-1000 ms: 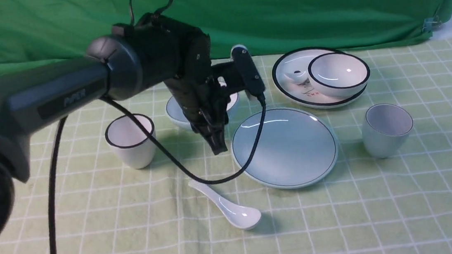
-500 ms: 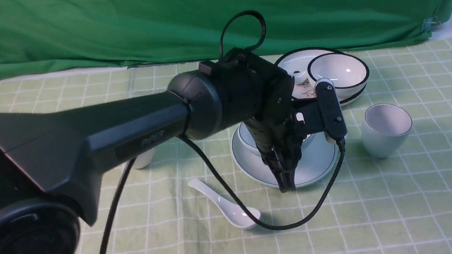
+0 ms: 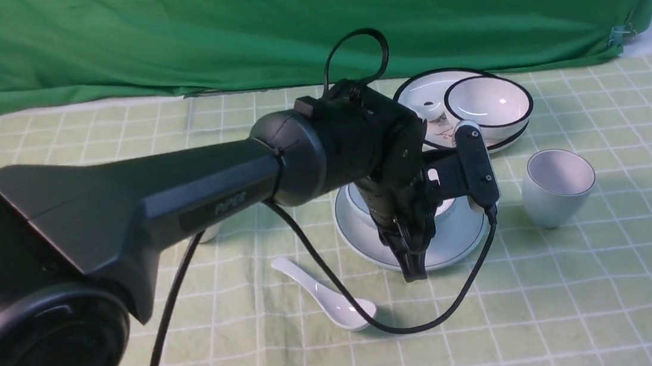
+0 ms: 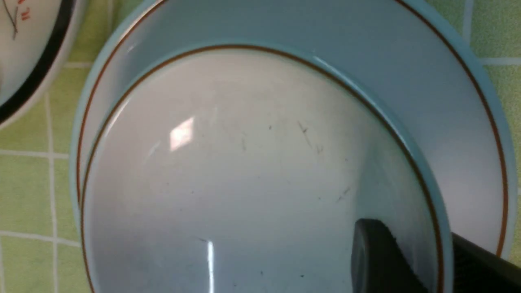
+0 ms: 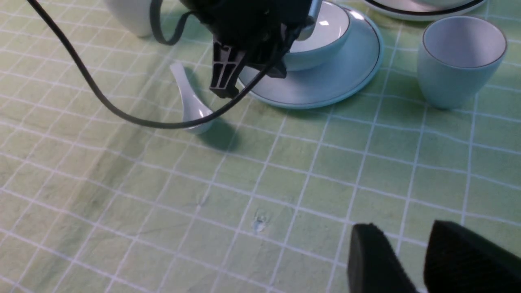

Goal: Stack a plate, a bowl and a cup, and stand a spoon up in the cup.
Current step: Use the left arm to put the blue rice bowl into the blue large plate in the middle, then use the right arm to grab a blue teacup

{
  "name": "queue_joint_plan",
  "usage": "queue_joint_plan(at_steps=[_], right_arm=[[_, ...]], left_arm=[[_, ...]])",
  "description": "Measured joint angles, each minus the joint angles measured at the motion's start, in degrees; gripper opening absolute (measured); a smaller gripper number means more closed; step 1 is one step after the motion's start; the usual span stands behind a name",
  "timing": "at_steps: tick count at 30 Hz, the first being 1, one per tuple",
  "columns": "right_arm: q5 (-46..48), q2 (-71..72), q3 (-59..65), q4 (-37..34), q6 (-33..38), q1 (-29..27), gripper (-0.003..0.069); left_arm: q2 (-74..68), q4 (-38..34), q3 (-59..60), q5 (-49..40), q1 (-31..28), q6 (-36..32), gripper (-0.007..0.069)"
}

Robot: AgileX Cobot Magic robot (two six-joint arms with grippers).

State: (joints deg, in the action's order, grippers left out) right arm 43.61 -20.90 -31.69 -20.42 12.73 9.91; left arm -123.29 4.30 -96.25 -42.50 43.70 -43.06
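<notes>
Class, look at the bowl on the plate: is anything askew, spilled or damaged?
Nothing spilled or broken. The bowl sits off-centre on the plate, toward its far side; faint dark scratches mark its inside.

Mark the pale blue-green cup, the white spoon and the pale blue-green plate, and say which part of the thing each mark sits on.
cup [image 3: 552, 206]: front view, on its outer wall.
spoon [image 3: 345, 311]: front view, in its scoop.
plate [image 5: 338, 77]: right wrist view, on its bare flat part.

Bowl [image 4: 244, 171]: from cloth [image 3: 553, 304] up-left of plate [image 3: 463, 238], now sitting on plate, frame centre.
Left arm [image 3: 183, 191]: swung rightward, now across mid-frame.
Left gripper [image 3: 413, 270]: tip slightly higher than half a second ago.
</notes>
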Motion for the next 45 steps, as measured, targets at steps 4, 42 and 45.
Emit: queue_joint_plan(at_steps=[4,42,45], right_arm=[[0.06,-1.26,-0.48,0.0,0.0,0.0,0.0332],[5.7,-89.01,-53.45,10.68,7.51,1.2,0.0356],[6.9,-91.56,-54.65,11.18,7.44,1.2,0.0261]], left_arm=[[0.19,-1.49,0.0,-0.07,0.0,0.0,0.0286],[82.7,-7.93,49.91,2.67,-0.13,33.45,0.0001],[84.39,-7.93,50.02,2.72,-0.13,34.88,0.0001]])
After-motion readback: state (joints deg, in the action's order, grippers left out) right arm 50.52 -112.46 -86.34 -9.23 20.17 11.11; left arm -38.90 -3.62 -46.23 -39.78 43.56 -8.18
